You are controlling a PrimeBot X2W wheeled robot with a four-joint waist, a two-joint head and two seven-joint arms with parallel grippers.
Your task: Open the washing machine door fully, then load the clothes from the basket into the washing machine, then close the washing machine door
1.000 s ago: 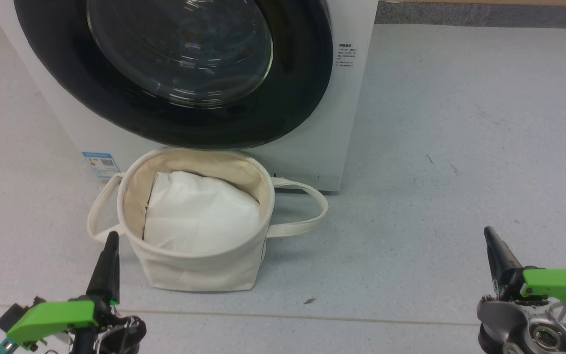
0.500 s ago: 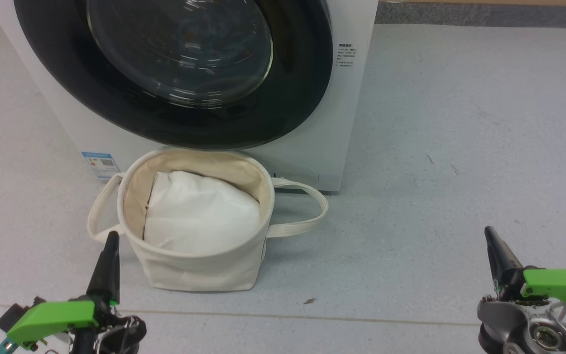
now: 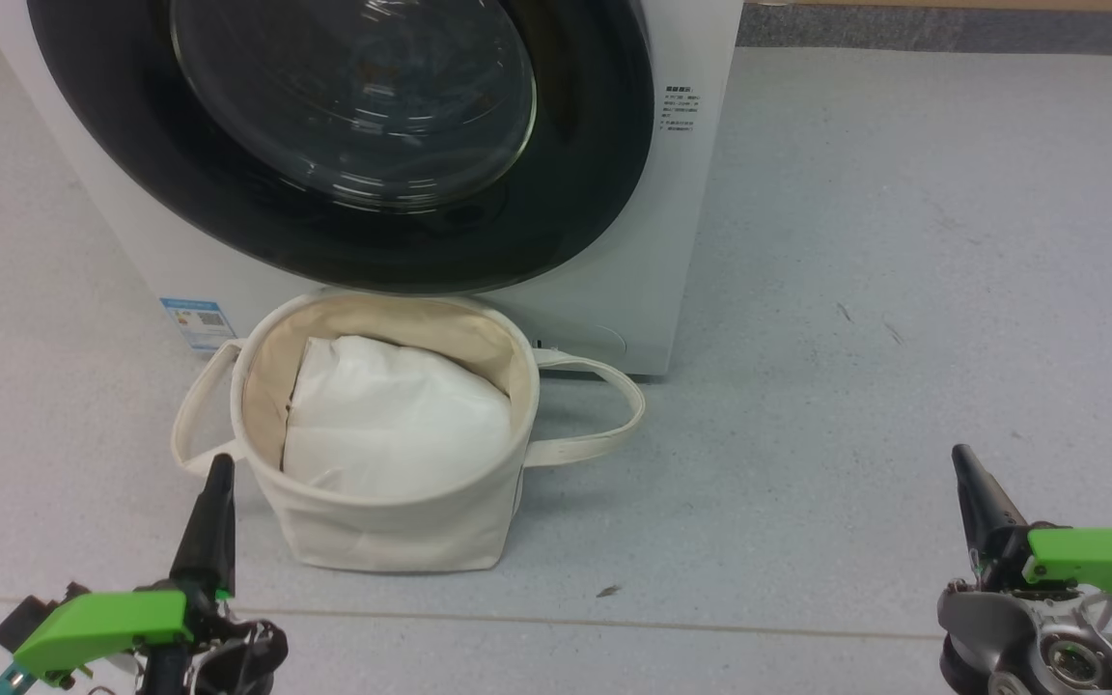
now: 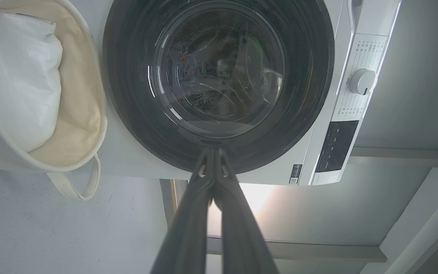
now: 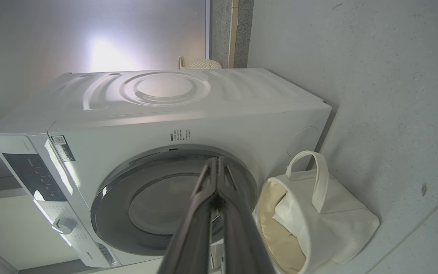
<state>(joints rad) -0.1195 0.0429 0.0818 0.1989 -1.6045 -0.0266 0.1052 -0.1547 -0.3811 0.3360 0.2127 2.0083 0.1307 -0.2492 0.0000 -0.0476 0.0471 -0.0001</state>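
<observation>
The washing machine (image 3: 681, 241) stands ahead with its door (image 3: 228, 212) shut flat against the front. Behind the door glass (image 4: 219, 68) I make out dim blue shapes with orange specks, probably the clothes (image 4: 188, 64) inside the drum. The basket (image 3: 382, 531) sits on the floor right below the door, and a white liner cloth (image 3: 392, 415) shows inside it. My left gripper (image 3: 218, 465) hangs shut and empty just left of the basket. Far off to the right, my right gripper (image 3: 959, 456) is shut and empty too. Both point toward the machine.
Grey speckled floor (image 3: 855, 241) spreads to the right of the machine. The basket's loop handles (image 3: 604, 405) stick out on both sides. A control panel and dial (image 4: 362, 81) are on the machine's top front. A pale floor seam (image 3: 614, 618) runs across near me.
</observation>
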